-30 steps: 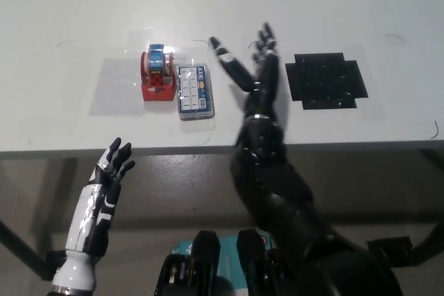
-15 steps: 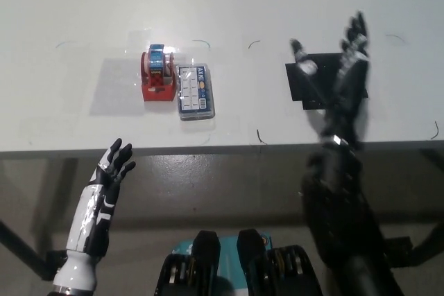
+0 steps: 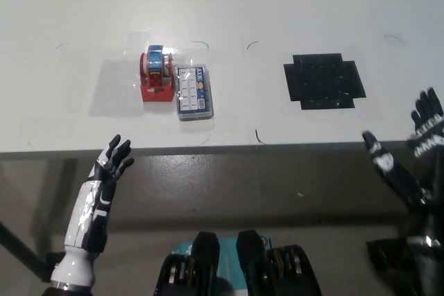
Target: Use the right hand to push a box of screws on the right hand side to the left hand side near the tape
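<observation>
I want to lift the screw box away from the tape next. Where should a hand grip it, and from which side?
Grip the screw box across its short width near the middle, coming from above and the right. It lies flat, long axis running away from the robot, and its left edge sits against the red tape dispenser, so only the right long edge and the ends look free.

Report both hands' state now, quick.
Left hand: open, holding nothing, just in front of the table edge.
Right hand: open, holding nothing, off to the right, far from the box of screws.

1 box of screws (image 3: 192,93), 1 tape dispenser (image 3: 157,74), 1 black mat (image 3: 323,80)
</observation>
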You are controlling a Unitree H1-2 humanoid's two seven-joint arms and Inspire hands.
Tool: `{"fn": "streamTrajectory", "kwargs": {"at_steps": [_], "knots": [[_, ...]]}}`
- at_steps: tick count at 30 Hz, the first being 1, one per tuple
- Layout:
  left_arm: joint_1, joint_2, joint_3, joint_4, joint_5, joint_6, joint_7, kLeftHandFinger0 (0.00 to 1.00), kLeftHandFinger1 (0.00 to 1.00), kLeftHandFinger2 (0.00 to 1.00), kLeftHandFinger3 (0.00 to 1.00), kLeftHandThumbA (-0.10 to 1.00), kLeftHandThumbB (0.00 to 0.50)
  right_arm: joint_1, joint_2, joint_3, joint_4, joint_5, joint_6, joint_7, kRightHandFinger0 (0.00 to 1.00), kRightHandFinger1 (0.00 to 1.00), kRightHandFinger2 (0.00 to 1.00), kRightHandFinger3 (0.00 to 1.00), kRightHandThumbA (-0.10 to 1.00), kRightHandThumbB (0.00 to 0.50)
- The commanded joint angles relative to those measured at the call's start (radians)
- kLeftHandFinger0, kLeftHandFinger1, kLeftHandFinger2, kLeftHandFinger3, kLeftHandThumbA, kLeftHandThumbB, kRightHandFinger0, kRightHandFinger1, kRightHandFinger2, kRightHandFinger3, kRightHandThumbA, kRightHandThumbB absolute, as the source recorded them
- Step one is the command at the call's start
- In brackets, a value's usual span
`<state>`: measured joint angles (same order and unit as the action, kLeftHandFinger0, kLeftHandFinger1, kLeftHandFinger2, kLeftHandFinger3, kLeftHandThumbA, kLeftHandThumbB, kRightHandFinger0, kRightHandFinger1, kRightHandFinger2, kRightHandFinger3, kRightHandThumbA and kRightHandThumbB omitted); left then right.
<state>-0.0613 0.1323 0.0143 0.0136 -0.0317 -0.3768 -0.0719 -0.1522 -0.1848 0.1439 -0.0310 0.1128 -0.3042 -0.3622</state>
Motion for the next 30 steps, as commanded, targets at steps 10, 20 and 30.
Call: {"fn": "streamTrajectory", "kwargs": {"at_steps": [10, 20, 30], "knots": [[-0.087, 0.053, 0.025, -0.011, -0.031, -0.014, -0.019, 1.00, 1.00, 1.00, 1.00, 0.89, 0.181, 0.072, -0.171, 0.216, -0.348, 0.234, 0.231, 0.368, 1.00, 1.00, 1.00, 1.00, 0.78, 0.111], [-0.083, 0.061, 0.025, 0.005, -0.020, -0.028, -0.025, 1.00, 1.00, 1.00, 1.00, 0.92, 0.188, 0.034, -0.097, 0.220, -0.147, 0.195, 0.208, 0.467, 1.00, 1.00, 1.00, 1.00, 0.79, 0.105], [-0.030, 0.076, 0.008, -0.001, 0.009, -0.032, -0.044, 1.00, 1.00, 1.00, 1.00, 1.00, 0.223, 0.038, -0.052, 0.155, -0.093, 0.180, 0.232, 0.496, 1.00, 1.00, 1.00, 1.00, 0.82, 0.074]]}}
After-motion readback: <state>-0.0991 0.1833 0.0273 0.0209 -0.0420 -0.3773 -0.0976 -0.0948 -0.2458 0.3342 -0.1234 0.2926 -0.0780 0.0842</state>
